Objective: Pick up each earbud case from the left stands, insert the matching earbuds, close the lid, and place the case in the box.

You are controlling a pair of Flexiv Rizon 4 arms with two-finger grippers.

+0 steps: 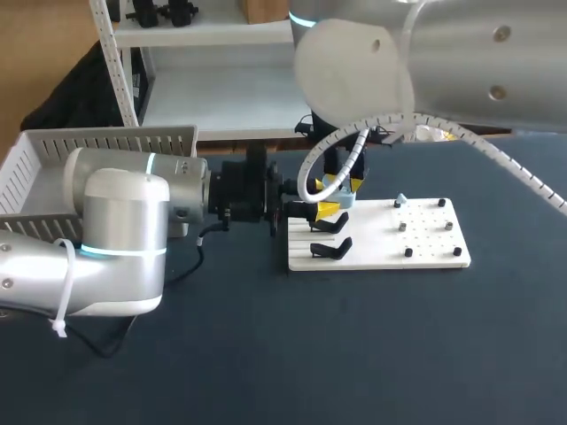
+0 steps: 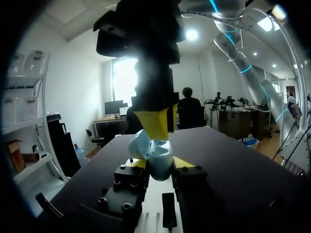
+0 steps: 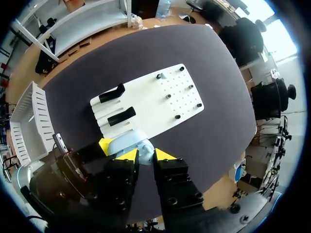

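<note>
Broadly, the dark table (image 1: 354,354) carries a white basket (image 1: 53,168), well off to the left of a white board (image 1: 425,257). Two black stands (image 1: 330,250) sit on the board's left part and small pegs (image 1: 408,252) on its right part. Above the board's left edge, my left gripper (image 2: 160,165) is clamped on the pale blue earbud case (image 2: 159,171), its lid (image 2: 138,144) open. My right gripper (image 3: 146,156) hangs just over the case; its jaws are slightly open.

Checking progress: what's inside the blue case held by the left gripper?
The earbud case, lid open, sits in the left gripper. The right gripper covers its opening, so earbuds inside cannot be seen.
</note>
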